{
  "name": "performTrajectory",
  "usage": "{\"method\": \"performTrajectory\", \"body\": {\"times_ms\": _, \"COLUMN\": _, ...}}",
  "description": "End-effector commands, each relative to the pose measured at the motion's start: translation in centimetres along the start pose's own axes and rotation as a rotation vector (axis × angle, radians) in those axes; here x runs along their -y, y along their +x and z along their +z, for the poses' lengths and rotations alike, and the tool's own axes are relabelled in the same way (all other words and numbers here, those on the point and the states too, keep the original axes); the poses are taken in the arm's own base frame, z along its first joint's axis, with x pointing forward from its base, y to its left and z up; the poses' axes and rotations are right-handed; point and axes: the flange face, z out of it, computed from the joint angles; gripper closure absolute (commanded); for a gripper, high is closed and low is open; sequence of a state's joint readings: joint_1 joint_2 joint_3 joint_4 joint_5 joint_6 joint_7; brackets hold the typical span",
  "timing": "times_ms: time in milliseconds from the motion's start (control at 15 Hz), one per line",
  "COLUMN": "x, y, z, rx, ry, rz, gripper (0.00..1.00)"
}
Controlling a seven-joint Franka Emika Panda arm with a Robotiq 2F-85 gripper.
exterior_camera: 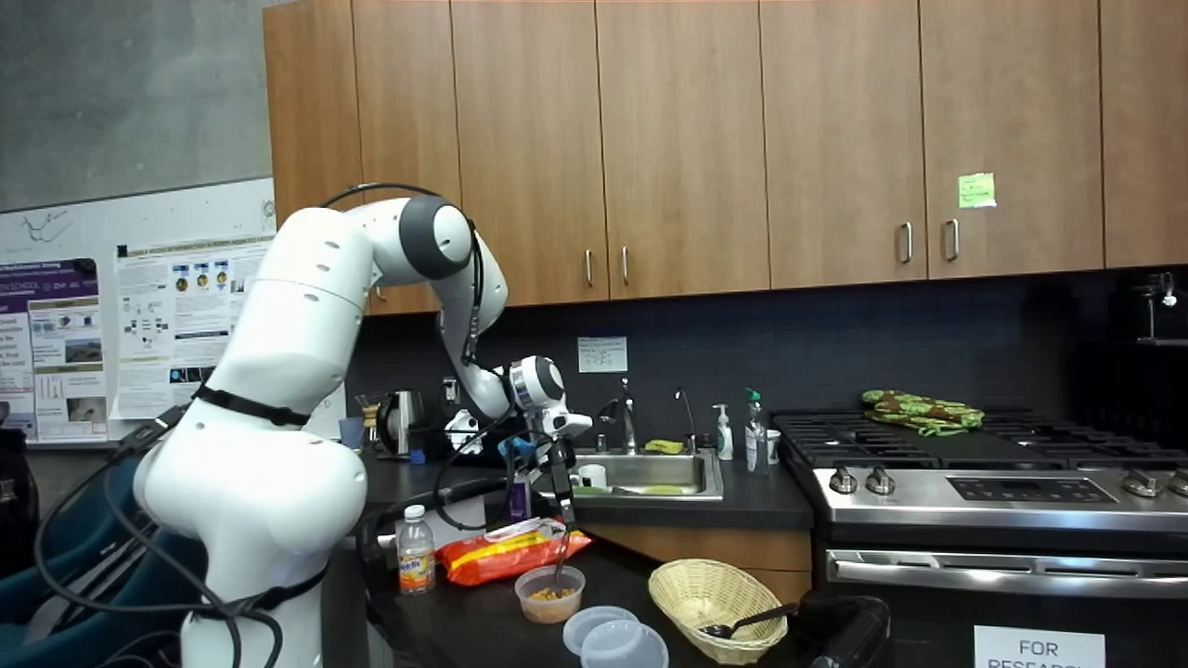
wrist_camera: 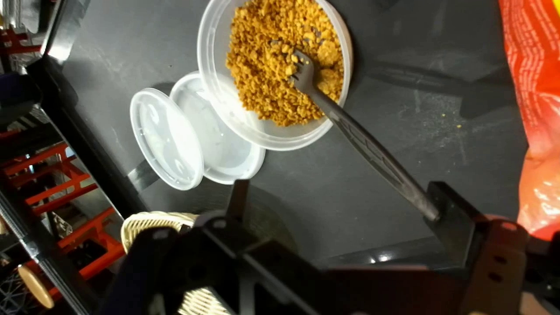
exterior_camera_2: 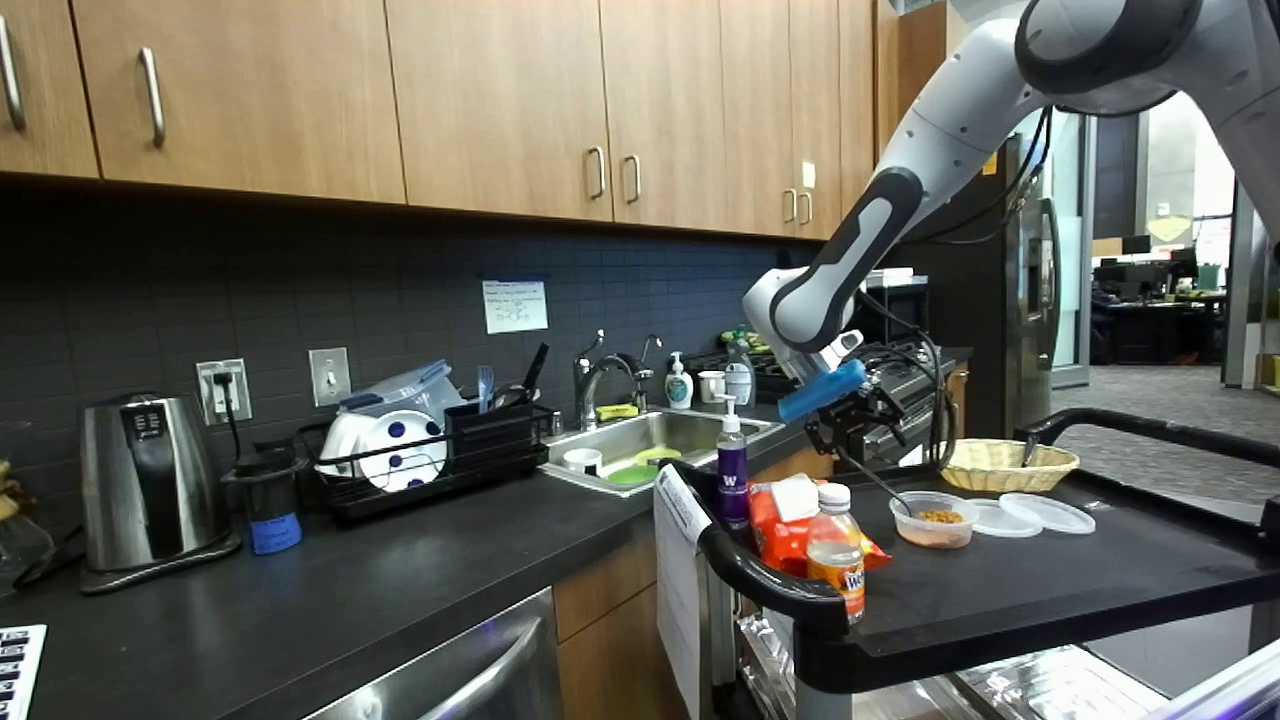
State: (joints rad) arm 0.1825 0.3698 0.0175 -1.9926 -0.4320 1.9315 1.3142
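My gripper (wrist_camera: 341, 201) is open, its fingers wide apart above a dark cart top. It also shows in both exterior views (exterior_camera: 564, 492) (exterior_camera_2: 850, 435). A dark fork (wrist_camera: 372, 144) stands tilted in a clear round container (wrist_camera: 280, 144), its tines in orange-brown crumbs (wrist_camera: 271, 83). The fork's handle end meets the inner face of one finger in the wrist view and seems to lean on it; the other finger is well apart from it. The fork (exterior_camera: 561, 561) and container (exterior_camera: 549, 612) also show in an exterior view. Two clear lids (wrist_camera: 166, 140) lie beside the container.
A wicker basket (exterior_camera: 668, 594) with a dark utensil (exterior_camera: 747, 620) stands near the lids. A red bag (exterior_camera: 506, 557), a juice bottle (exterior_camera: 415, 557) and a purple pump bottle (exterior_camera_2: 733, 470) stand along the cart's edge. The cart's black handle rail (exterior_camera_2: 770, 580) borders the counter and sink (exterior_camera_2: 700, 435).
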Motion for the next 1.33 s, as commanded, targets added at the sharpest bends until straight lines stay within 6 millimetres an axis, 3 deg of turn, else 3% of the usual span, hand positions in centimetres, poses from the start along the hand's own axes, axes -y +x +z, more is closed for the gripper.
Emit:
{"method": "performTrajectory", "body": {"times_ms": 0, "x": 0.13, "y": -0.16, "z": -0.11, "rx": 0.005, "ry": -0.033, "rz": 0.007, "gripper": 0.0}}
{"method": "performTrajectory", "body": {"times_ms": 333, "x": -0.11, "y": -0.42, "z": 0.29, "rx": 0.014, "ry": -0.056, "rz": 0.006, "gripper": 0.0}}
{"method": "performTrajectory", "body": {"times_ms": 467, "x": -0.2, "y": -0.42, "z": 0.31, "rx": 0.014, "ry": -0.06, "rz": 0.006, "gripper": 0.26}}
{"method": "performTrajectory", "body": {"times_ms": 933, "x": -0.25, "y": -0.52, "z": 0.22, "rx": 0.015, "ry": -0.062, "rz": 0.004, "gripper": 0.84}}
{"method": "performTrajectory", "body": {"times_ms": 1000, "x": -0.25, "y": -0.56, "z": 0.23, "rx": 0.015, "ry": -0.062, "rz": 0.003, "gripper": 0.86}}
{"method": "performTrajectory", "body": {"times_ms": 1067, "x": -0.24, "y": -0.58, "z": 0.25, "rx": 0.016, "ry": -0.062, "rz": 0.003, "gripper": 0.47}}
{"method": "performTrajectory", "body": {"times_ms": 1133, "x": -0.2, "y": -0.61, "z": 0.24, "rx": 0.017, "ry": -0.061, "rz": 0.002, "gripper": 0.52}}
{"method": "performTrajectory", "body": {"times_ms": 1267, "x": -0.06, "y": -0.77, "z": 0.12, "rx": 0.025, "ry": -0.054, "rz": -0.003, "gripper": 0.46}}
